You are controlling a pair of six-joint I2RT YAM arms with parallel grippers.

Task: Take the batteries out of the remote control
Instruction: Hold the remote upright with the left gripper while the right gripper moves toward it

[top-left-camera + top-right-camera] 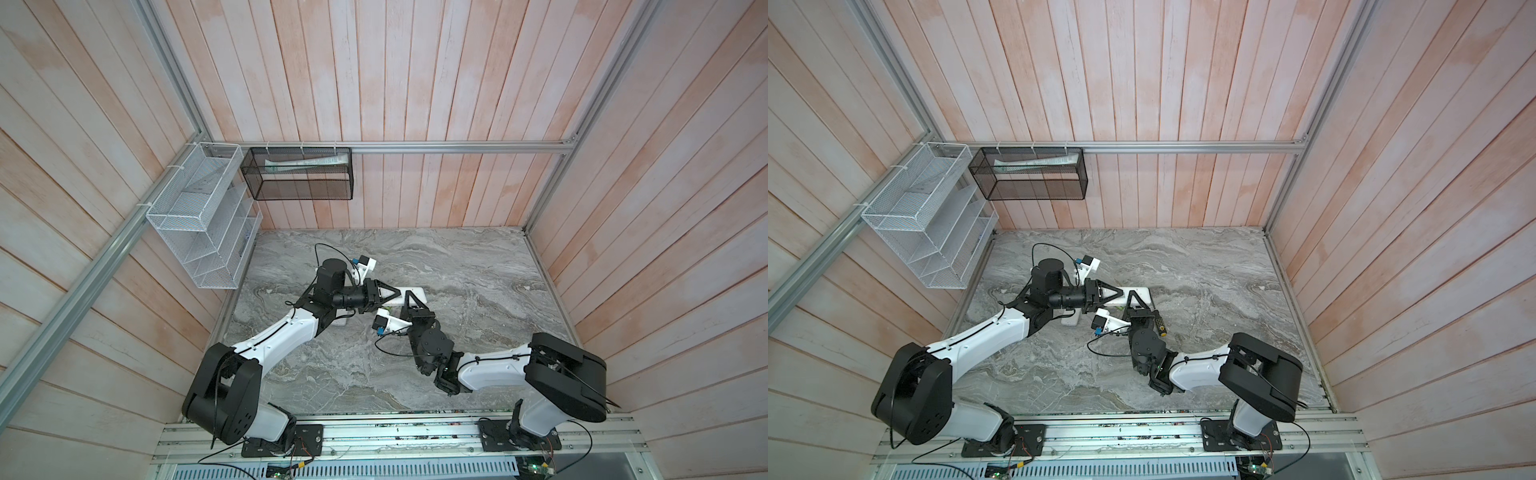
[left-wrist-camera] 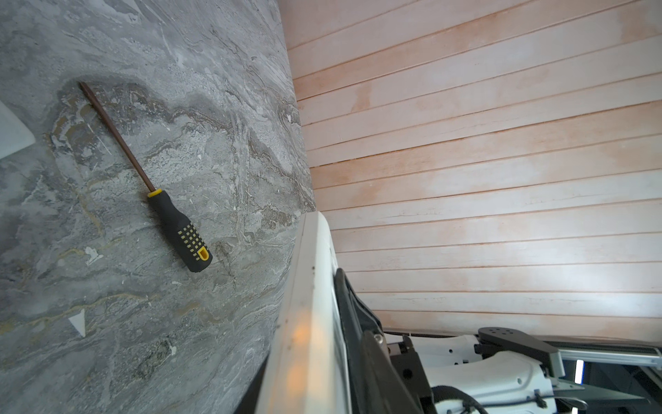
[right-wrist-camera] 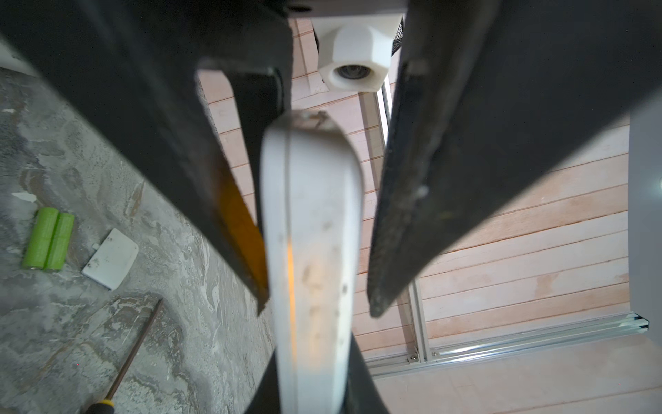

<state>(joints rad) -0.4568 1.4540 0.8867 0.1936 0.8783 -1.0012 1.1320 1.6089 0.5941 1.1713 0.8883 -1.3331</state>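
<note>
Left pincer [image 1: 392, 294] reaches in from the left to the white remote [image 3: 311, 200]. One finger [image 2: 358, 329] lies along the remote's edge. Its partner is hidden, so a grip cannot be confirmed. Next, the right pincer [image 3: 318, 308] is open around the remote, which stands on edge, apparently clear of the table [image 1: 478, 270].

Step in hand, as judged: a two-handed hold to turn the remote and empty it. Two green batteries [image 3: 48, 243] already lie side by side on the table, just beside the loose cover [image 3: 111, 258]. No yellow batteries are visible, and the battery bay is hidden too. The next move calls for a firm second grip before any turn.

Clearance: the wire rack [image 1: 199, 216] and wall crowd the left. The screwdriver [image 2: 179, 229] lies on the table right of the remote. Open table lies further right.
</note>
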